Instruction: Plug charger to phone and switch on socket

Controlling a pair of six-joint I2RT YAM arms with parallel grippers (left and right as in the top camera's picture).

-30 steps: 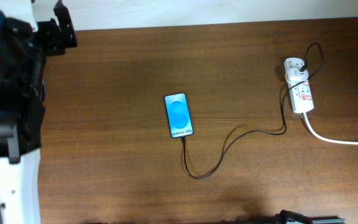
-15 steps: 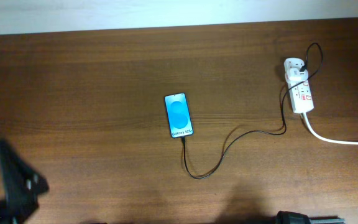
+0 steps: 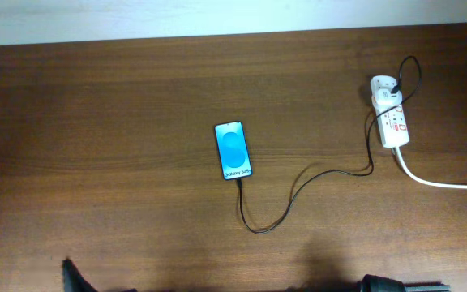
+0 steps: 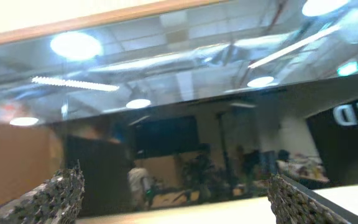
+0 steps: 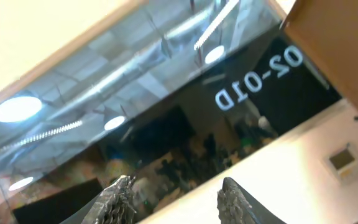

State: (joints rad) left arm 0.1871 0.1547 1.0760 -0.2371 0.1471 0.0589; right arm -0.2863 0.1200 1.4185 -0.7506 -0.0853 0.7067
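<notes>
The phone (image 3: pixel 233 151) lies face up mid-table, its blue screen lit. The charger (image 3: pixel 298 188), a thin black cable, meets the phone's near end, loops toward me and runs right to the white socket (image 3: pixel 394 123) at the far right. In the left wrist view my left gripper (image 4: pixel 176 205) points up at the room, its fingers (image 4: pixel 55 199) wide apart and open with nothing between them. In the right wrist view my right gripper (image 5: pixel 178 196) also faces away from the table, open and holding nothing. Both grippers are far from the phone and the socket.
A thick white cord (image 3: pixel 440 182) leaves the socket toward the right edge. A white plug (image 3: pixel 386 88) sits in the socket's far end. Small black parts of the left arm (image 3: pixel 75 280) and the right arm (image 3: pixel 396 284) show at the table's front edge.
The left arm has swung from the far left corner down along the left side to the front edge, almost out of the overhead view. Phone, charger and socket have not moved.
</notes>
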